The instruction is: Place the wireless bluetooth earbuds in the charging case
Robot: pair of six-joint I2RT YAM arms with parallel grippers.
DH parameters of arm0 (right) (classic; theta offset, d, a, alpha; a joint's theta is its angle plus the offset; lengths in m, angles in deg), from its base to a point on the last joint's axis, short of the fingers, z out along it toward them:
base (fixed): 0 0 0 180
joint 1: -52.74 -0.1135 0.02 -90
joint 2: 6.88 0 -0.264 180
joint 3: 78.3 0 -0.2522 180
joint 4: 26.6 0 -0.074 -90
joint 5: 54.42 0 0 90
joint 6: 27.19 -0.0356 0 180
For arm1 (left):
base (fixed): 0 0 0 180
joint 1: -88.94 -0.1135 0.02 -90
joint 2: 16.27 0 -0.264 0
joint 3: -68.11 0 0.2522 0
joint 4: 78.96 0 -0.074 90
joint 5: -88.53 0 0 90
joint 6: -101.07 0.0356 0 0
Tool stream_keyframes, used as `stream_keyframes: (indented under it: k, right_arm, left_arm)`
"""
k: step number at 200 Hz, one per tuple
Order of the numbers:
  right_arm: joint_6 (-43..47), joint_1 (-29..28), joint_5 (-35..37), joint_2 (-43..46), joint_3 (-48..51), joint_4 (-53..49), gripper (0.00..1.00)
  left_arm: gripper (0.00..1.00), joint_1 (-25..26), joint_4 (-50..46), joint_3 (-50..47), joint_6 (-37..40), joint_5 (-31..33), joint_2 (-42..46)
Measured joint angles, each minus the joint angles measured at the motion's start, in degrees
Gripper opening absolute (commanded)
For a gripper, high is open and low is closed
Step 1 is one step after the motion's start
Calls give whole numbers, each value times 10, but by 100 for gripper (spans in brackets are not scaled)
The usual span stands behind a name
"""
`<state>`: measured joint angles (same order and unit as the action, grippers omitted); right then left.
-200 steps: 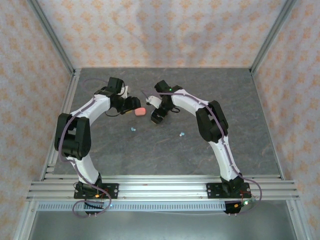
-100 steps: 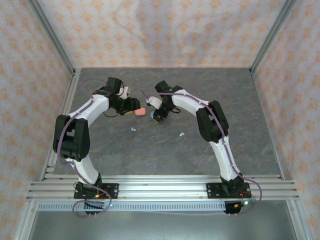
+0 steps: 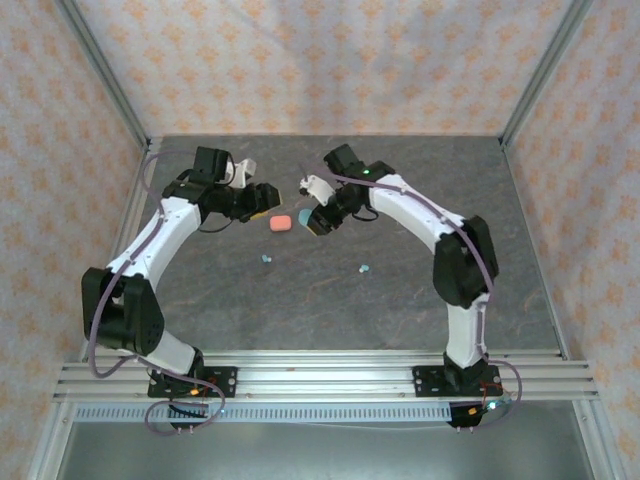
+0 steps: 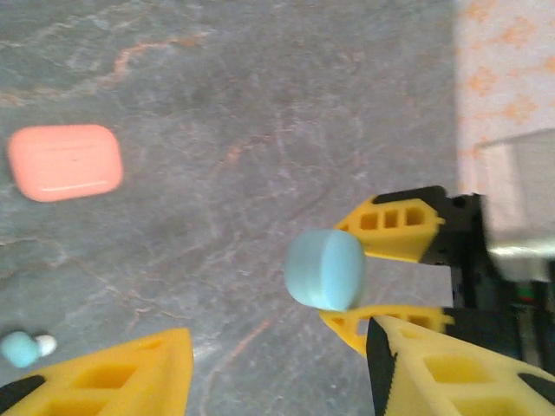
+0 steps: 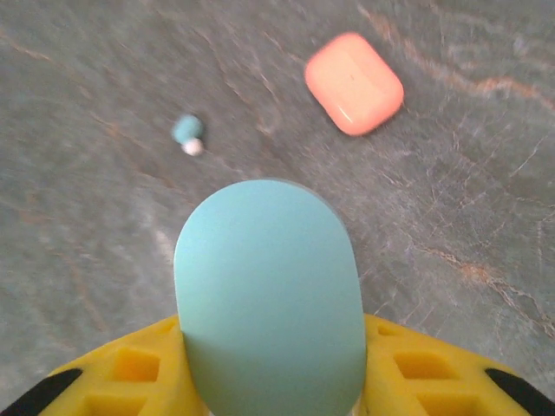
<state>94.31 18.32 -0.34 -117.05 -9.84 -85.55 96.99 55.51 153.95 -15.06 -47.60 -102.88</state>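
My right gripper (image 3: 316, 219) is shut on a light teal oval charging case (image 5: 269, 295) and holds it above the table. From the left wrist that teal case (image 4: 325, 269) sits between the right gripper's yellow fingers (image 4: 392, 230). My left gripper (image 4: 277, 381) is open with nothing between its jaws, just left of the case. A salmon-pink case (image 3: 281, 222) lies shut on the table between both grippers. One teal earbud (image 3: 266, 258) lies near it, and another teal earbud (image 3: 364, 268) lies further right. The salmon-pink earbuds are out of view.
The grey stone-patterned table (image 3: 330, 300) has patterned walls at the back and both sides. An aluminium rail (image 3: 320, 375) runs along the near edge with both arm bases on it.
The right gripper has lifted the teal case and moved it slightly toward the back. The left arm has swung outward to the left, its gripper drawing back a little.
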Motion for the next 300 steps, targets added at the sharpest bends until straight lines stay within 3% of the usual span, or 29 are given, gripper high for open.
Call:
stream_keyframes:
  k: [59, 157, 171, 183, 202, 220, 263, 300]
  right_arm:
    - [-58, -19, -15, 122, 61, -3, 38]
    - [-93, -28, -27, 189, 105, 1, 37]
    - [-95, -28, -27, 194, 106, 1, 37]
    - [-97, -28, -27, 195, 108, 2, 37]
    - [-100, -29, -27, 196, 111, 2, 46]
    - [-107, -29, -24, 198, 112, 6, 59]
    - [-178, -5, -16, 229, 113, 38, 71]
    - [-341, 57, -3, 284, 116, 80, 73]
  left_arm:
    - [50, 66, 11, -6, -70, -52, 19]
    - [48, 119, 82, -39, -160, -71, 53]
    - [44, 123, 87, -45, -170, -73, 53]
    - [34, 126, 93, -48, -177, -72, 56]
    - [18, 126, 100, -51, -191, -70, 63]
    - [12, 126, 102, -52, -198, -65, 66]
    - [6, 126, 107, -52, -231, -37, 75]
    - [5, 126, 145, -52, -276, 5, 89]
